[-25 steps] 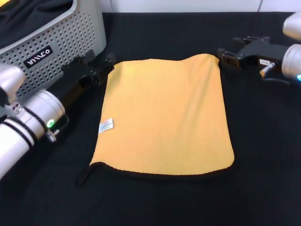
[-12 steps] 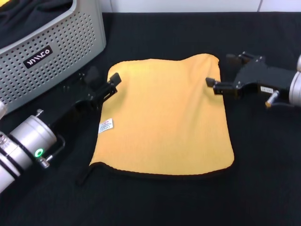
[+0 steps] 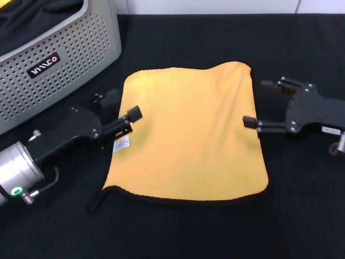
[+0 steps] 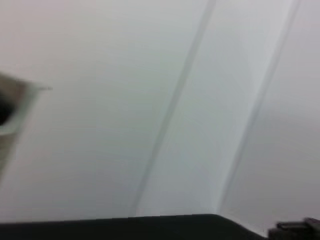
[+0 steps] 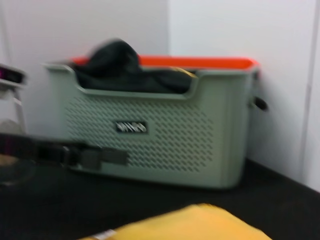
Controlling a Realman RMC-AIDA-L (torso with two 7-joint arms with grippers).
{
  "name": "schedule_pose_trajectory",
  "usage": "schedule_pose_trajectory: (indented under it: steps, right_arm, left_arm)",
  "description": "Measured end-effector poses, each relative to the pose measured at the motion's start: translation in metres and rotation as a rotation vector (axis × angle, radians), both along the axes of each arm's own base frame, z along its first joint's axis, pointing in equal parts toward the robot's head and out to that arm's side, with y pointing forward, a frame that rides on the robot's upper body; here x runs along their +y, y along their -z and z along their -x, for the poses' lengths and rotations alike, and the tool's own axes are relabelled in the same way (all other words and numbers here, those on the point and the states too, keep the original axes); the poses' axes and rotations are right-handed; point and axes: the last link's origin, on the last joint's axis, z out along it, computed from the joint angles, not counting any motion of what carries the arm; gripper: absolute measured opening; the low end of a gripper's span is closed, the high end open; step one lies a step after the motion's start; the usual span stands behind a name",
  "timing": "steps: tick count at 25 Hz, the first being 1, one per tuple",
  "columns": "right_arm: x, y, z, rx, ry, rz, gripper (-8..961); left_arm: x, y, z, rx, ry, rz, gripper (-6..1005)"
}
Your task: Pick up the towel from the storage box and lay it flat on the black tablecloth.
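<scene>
The yellow-orange towel (image 3: 186,132) lies spread flat on the black tablecloth (image 3: 302,205), with its white label (image 3: 122,143) and black loop (image 3: 97,202) at its left edge. My left gripper (image 3: 121,106) is open beside the towel's left edge, one fingertip (image 3: 135,113) reaching over the edge and nothing held. At the towel's right edge my right gripper (image 3: 260,103) is open and empty. The grey storage box (image 3: 59,48) stands at the back left. The right wrist view shows the box (image 5: 160,135) and a corner of the towel (image 5: 200,222).
Dark cloth (image 5: 115,65) and something orange (image 5: 200,61) sit inside the storage box. A white wall (image 4: 160,100) rises behind the table. Black tablecloth runs bare around the towel, in front and to the right.
Both grippers have pulled back from the towel's far corners toward me, along its left and right edges. The towel has stayed flat and in place.
</scene>
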Motion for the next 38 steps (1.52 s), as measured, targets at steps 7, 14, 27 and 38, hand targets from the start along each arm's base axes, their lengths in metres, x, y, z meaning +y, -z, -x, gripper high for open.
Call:
schedule_pose_trajectory:
  steps: [7,14,27,38]
  right_arm:
    - [-0.032,-0.018,0.006,0.055,-0.197,0.153,886]
    - [-0.039,-0.039,0.018,0.071,-0.341,0.253,886]
    - [-0.012,-0.04,0.062,0.026,-0.486,0.305,886]
    - [-0.008,-0.041,0.07,0.014,-0.511,0.304,886]
  left_arm:
    - [-0.015,-0.005,-0.028,0.029,0.307,0.135,795]
    - [-0.012,-0.023,-0.045,0.033,0.471,0.214,789]
    - [0.013,-0.031,-0.082,0.062,0.617,0.303,786]
    - [0.019,-0.041,-0.086,0.062,0.628,0.276,786]
